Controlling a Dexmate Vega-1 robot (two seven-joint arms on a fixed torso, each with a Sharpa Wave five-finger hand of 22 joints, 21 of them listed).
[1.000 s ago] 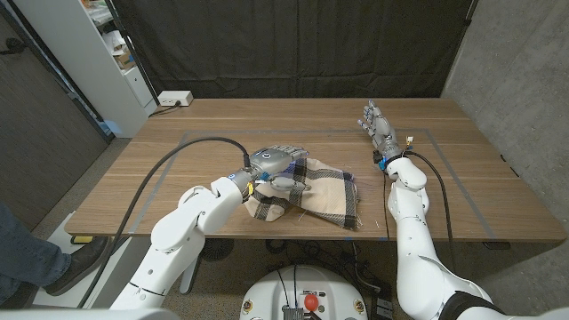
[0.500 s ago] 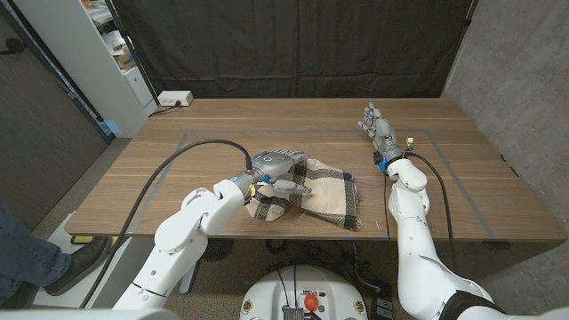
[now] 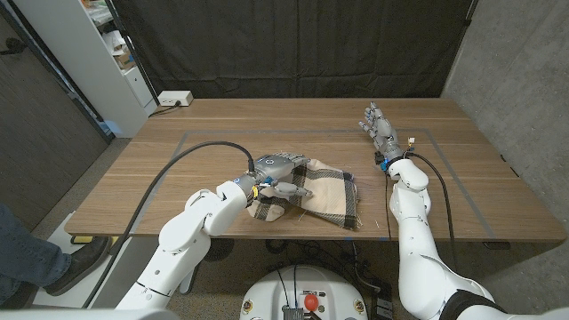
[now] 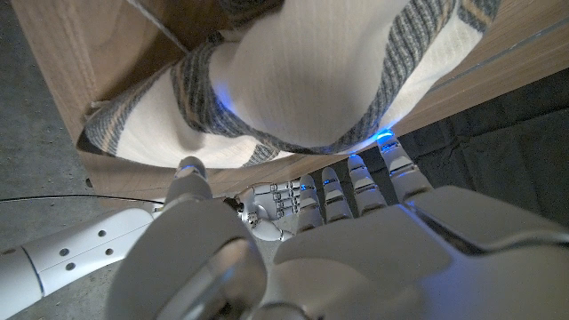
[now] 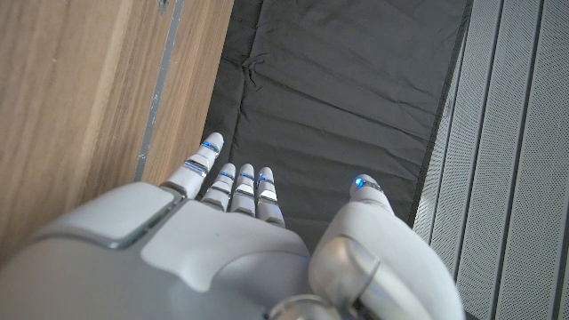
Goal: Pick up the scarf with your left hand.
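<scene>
The scarf (image 3: 324, 193), cream with dark grey checks, lies crumpled on the wooden table (image 3: 267, 124) near its front edge. My left hand (image 3: 274, 166) sits over the scarf's left end, fingers stretched across the cloth and thumb lying on it lower down. In the left wrist view a fold of the scarf (image 4: 302, 80) bulges between the spread fingers (image 4: 356, 191) and the thumb (image 4: 188, 173), and nothing is closed around it. My right hand (image 3: 380, 126) stands at the table's right side, away from the scarf, fingers apart and holding nothing; the right wrist view shows this hand (image 5: 222, 240) the same way.
A grey tape outline (image 3: 182, 142) marks a rectangle on the table. A white power box (image 3: 174, 99) sits at the back left edge, and a white shelf (image 3: 107, 53) stands beyond it. A person's leg (image 3: 22, 249) shows at the lower left, beside the table.
My left hand has come down a little, closer to the scarf, with its fingers reaching over the cloth. The right hand has not moved.
</scene>
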